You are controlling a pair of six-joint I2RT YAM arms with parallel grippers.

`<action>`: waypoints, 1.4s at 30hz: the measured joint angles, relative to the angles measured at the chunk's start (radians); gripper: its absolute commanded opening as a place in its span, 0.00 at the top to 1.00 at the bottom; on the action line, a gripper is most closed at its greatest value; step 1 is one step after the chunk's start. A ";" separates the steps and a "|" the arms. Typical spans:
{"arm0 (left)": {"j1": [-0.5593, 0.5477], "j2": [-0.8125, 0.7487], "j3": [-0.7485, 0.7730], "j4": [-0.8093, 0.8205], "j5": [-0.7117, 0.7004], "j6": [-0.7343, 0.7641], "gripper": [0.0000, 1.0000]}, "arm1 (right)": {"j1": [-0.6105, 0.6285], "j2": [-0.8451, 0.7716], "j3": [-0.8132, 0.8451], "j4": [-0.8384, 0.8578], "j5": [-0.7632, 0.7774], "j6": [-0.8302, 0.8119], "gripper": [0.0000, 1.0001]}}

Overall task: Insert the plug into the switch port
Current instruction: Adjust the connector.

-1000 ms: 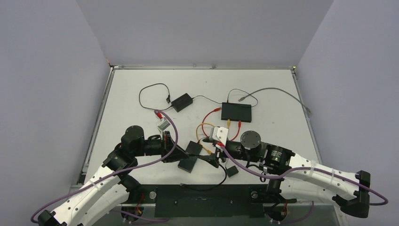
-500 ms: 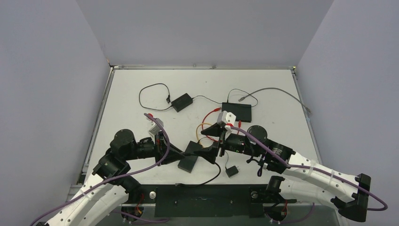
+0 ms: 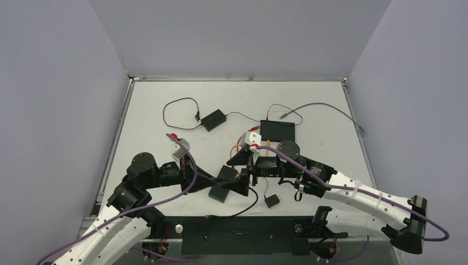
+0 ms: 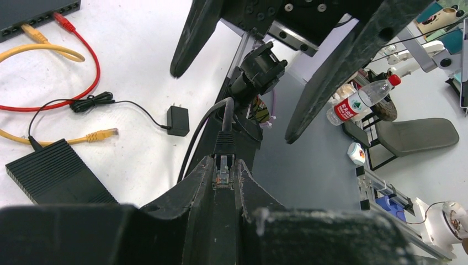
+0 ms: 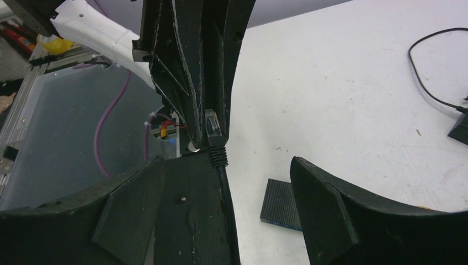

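Note:
The plug (image 4: 223, 168) is a clear connector on a black cable (image 3: 249, 203). My left gripper (image 4: 223, 175) is shut on it, pinching it at the fingertips above the table. In the right wrist view the plug (image 5: 212, 125) hangs between the left fingers (image 5: 182, 72), which reach in from above. My right gripper (image 5: 227, 162) is open wide around that cable, holding nothing. From above, the left gripper (image 3: 213, 181) and the right gripper (image 3: 240, 172) meet at the table's near middle. The black switch (image 3: 277, 130) lies further back, with yellow and red cables in its ports (image 4: 38, 19).
One ribbed black box lies beneath the grippers, and a small wall adapter (image 3: 271, 200) sits near the front edge. A black power brick (image 3: 213, 119) with its thin lead and a loose grey cable (image 3: 325, 106) lie at the back. Red and yellow loops (image 4: 83, 83) spread before the switch.
My right gripper has opened wider, lifted and swung left, and now straddles the left gripper's tips. The left arm has drawn back a little, still holding the plug.

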 measured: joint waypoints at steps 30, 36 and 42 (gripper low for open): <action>0.000 -0.043 -0.002 0.039 0.065 -0.002 1.00 | -0.051 0.127 0.030 0.143 -0.366 0.114 0.54; 0.000 -0.045 -0.003 0.040 0.069 -0.002 1.00 | -0.051 0.137 0.034 0.115 -0.365 0.092 0.58; 0.000 -0.047 -0.013 0.047 0.072 -0.004 1.00 | -0.051 0.147 0.034 0.092 -0.364 0.079 0.70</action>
